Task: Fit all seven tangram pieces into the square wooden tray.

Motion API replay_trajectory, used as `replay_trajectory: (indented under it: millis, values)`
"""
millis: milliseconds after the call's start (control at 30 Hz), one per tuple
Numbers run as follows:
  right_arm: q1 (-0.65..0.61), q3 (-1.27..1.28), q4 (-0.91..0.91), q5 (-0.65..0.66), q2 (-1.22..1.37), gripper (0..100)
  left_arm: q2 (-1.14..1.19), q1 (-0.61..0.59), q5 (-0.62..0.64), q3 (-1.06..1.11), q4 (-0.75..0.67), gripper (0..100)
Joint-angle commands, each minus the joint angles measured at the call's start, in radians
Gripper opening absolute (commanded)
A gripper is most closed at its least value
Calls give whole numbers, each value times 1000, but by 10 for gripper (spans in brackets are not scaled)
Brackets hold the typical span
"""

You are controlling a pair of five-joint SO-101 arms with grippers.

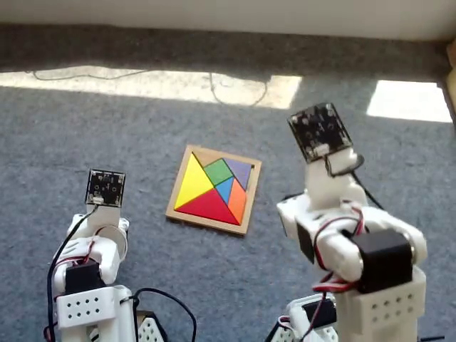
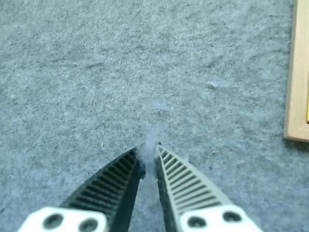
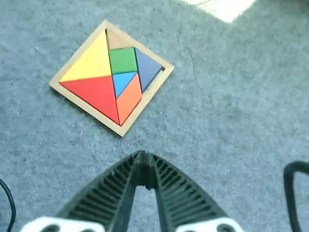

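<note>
Seen from above, the square wooden tray (image 1: 203, 220) of coloured tangram pieces lies cornerwise on grey carpet (image 1: 85, 128) between the two arms. At the left wrist, the left gripper (image 2: 148, 152), pinched together and empty, has the tray (image 2: 297, 72) near, off to its side. It looks the closer of the two. At the right wrist, the right gripper (image 3: 145, 157), closed on nothing, points at the tray (image 3: 87, 106) ahead, well apart; no writing is legible.
</note>
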Motion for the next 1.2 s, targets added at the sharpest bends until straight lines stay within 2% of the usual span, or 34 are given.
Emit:
replay_trajectory:
  millis: [0, 267, 367, 567, 700, 967, 1167]
  values:
    - [13, 266, -111, -11, -274, 5, -8, -8, 3, -7, -17, 53]
    - [35, 768, -303, -12, -905, 5, -8, -7, 8, -13, -15, 53]
    - [136, 855, -314, -20, -835, 5, -8, 21, 9, -15, -15, 53]
    - [269, 900, -397, -144, -737, 5, -8, 183, 9, -7, -9, 53]
    - [274, 1020, -421, -152, -739, 5, -8, 231, 9, -1, -9, 52]
    - [277, 1282, -513, -147, -739, 5, -8, 232, 9, 30, -15, 53]
    - [277, 1497, -648, -146, -739, 5, -8, 232, 5, 96, -46, 53]
